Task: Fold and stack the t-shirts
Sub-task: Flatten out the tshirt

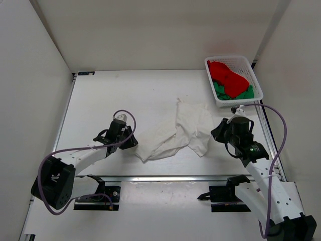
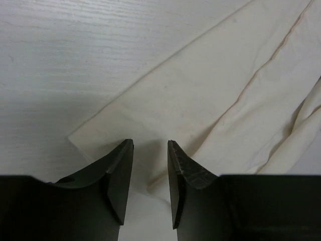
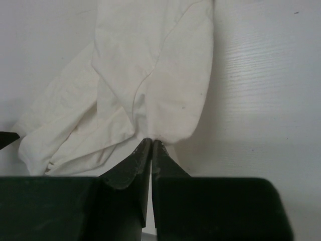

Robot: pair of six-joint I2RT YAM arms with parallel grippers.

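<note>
The table (image 1: 100,100) carries the white t-shirt (image 1: 185,133), which lies rumpled and unfolded near the centre. The basket (image 1: 228,58), at one o'clock, holds the red t-shirt (image 1: 228,78) and the green t-shirt (image 1: 220,91). The left gripper (image 2: 150,145) sits at the white t-shirt's eight o'clock corner, jaws partly apart over the hem and gripping nothing. The right gripper (image 3: 151,143), at four o'clock, is fully closed with its tips at the cloth's edge (whether any fabric is nipped cannot be told). The likely risk is that one arm pulls while the other has no hold, so the cloth drags and bunches instead of spreading flat.
</note>
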